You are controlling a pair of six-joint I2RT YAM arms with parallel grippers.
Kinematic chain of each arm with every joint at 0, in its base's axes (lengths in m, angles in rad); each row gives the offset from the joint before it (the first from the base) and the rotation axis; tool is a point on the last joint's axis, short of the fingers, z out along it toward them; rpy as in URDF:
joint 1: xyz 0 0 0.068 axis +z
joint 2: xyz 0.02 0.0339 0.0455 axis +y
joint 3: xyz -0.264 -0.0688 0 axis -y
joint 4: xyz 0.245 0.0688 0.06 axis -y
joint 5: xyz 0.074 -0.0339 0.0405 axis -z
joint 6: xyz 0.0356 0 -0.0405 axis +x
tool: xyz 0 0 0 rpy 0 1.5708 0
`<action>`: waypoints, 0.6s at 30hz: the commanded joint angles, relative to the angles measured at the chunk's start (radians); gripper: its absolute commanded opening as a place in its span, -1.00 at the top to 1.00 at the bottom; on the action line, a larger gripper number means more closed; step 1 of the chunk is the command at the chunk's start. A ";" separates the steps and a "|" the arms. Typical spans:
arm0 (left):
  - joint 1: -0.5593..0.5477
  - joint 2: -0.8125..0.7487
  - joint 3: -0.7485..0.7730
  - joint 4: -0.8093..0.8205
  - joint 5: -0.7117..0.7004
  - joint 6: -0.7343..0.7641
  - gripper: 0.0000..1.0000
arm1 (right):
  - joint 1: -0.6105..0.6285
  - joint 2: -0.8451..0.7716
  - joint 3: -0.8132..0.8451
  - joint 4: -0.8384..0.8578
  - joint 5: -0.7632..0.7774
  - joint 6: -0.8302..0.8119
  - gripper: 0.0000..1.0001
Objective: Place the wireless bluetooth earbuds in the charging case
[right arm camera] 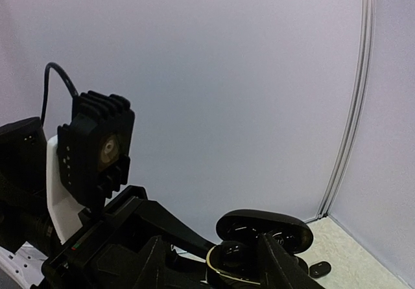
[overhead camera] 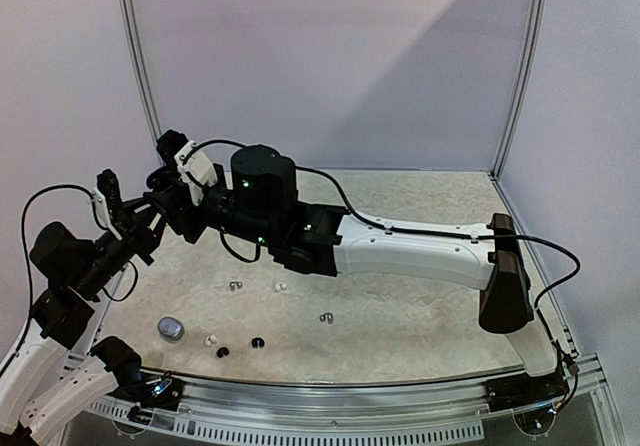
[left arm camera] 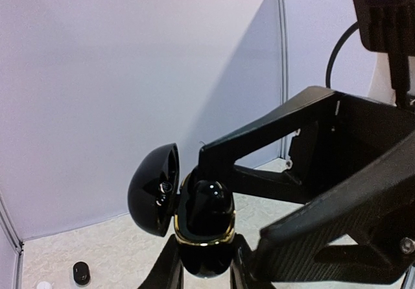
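L gripper (left arm camera: 204, 266) clamps glossy black gold-rimmed charging case (left arm camera: 204, 221) up in the air, lid open; can't tell if a bud's seated. R gripper (right arm camera: 235, 253) jaws part-open at its mouth, nothing visible btwn them. Tiny loose earbuds (overhead camera: 280, 287) lie on marbled tabletop (overhead camera: 420, 316), so prob. most still to do.

**Two cases, six loose buds**

I count two cases. One black case (left arm camera: 204, 218) is clamped in my left gripper (left arm camera: 204, 263). One silvery case (overhead camera: 170, 327) lies on the table (overhead camera: 420, 306) below that gripper, back toward my bases.

I count six loose buds, every one on the table, lower than my left gripper and off to its right:
- two white buds (overhead camera: 279, 287) (overhead camera: 210, 340)
- two black buds (overhead camera: 222, 350) (overhead camera: 257, 343)
- two silvery hooked buds (overhead camera: 236, 286) (overhead camera: 325, 317)

The silvery case lies left of all six.

Of grippers I have two. My right gripper (right arm camera: 240, 253) stands at the black case, fingers spread, facing the left one.
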 commanded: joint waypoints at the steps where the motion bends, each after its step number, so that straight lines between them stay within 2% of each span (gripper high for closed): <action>1: -0.015 -0.015 0.032 -0.004 -0.001 -0.017 1.00 | -0.009 0.011 -0.001 -0.079 -0.013 -0.031 -0.06; 11: -0.014 -0.011 0.006 -0.063 0.012 -0.011 1.00 | -0.009 -0.121 -0.058 -0.132 -0.089 -0.122 -0.37; 16: -0.014 -0.007 -0.003 -0.074 0.035 0.006 1.00 | -0.010 -0.181 -0.080 -0.163 -0.108 -0.154 -0.45; 18: -0.014 -0.002 -0.008 -0.075 0.088 0.041 1.00 | -0.009 -0.213 -0.098 -0.171 -0.095 -0.159 -0.45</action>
